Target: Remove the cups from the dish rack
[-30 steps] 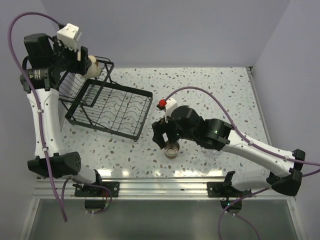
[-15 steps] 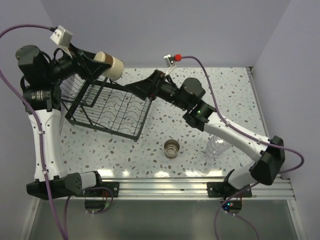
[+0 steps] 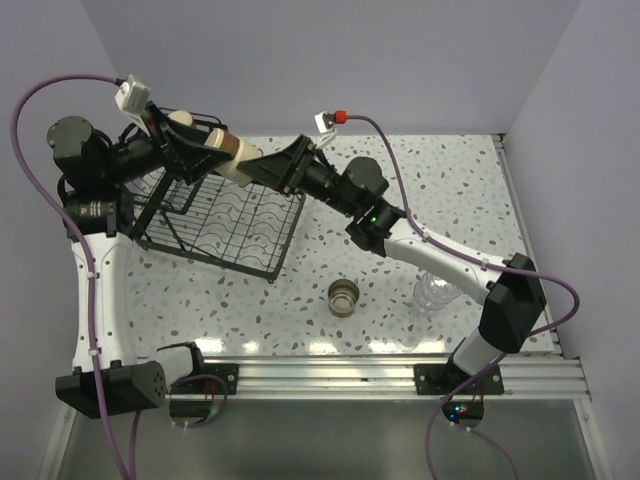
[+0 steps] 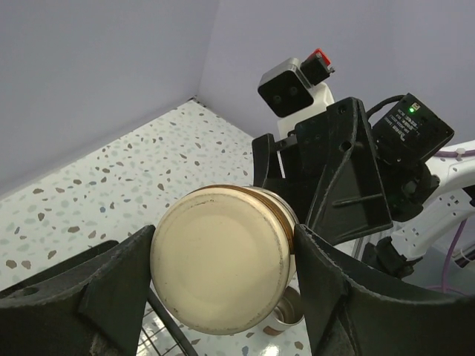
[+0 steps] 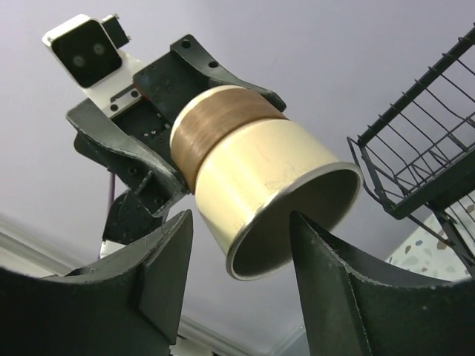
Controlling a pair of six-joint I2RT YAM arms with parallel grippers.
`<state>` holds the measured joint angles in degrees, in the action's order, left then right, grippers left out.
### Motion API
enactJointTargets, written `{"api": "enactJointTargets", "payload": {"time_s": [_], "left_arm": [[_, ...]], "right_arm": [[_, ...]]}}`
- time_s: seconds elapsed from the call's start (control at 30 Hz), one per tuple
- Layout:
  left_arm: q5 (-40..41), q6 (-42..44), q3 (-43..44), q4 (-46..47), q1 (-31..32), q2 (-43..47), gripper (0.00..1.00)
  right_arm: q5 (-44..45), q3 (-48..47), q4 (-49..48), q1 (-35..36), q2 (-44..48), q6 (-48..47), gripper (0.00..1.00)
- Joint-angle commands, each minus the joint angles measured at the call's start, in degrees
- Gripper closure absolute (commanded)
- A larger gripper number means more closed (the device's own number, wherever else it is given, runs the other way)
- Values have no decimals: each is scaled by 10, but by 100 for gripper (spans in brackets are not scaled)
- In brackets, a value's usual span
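— Above?
— The right gripper (image 3: 268, 168), leaving the near cup (image 3: 343, 296), is swinging far-left over the dish rack (image 3: 215, 228).
— Left wrist?
— The left gripper (image 4: 223, 245) is clamping a cream cup (image 4: 219, 278) (handover, I'd judge).
— Right wrist?
— Its fingers (image 5: 159, 256) are gaping around the rim, holding nothing.

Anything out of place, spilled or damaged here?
Nothing spilled or damaged. One oddity: the cream cup hangs sideways above the dish rack, clamped in the left hand, the right hand open around its rim.

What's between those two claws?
A cream cup: the left gripper grips its base, its open mouth sits between the right gripper's fingers, seen in both wrist views.
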<state>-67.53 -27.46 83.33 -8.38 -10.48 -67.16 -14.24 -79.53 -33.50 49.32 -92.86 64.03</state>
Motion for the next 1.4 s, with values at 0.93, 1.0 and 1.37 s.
{"api": "enactJointTargets", "payload": {"time_s": [0.93,1.0,1.37], "left_arm": [[359,371,72,-316,8,-13,0],[361,377,78,-322,8,-17,0],[347,383,73,-322,9,-17,0]], "right_arm": [[230,-135,953,60,102,-477,100],[240,-132,1009,80,87,-467,100],[195,-85,1008,113,24,-460,100]]}}
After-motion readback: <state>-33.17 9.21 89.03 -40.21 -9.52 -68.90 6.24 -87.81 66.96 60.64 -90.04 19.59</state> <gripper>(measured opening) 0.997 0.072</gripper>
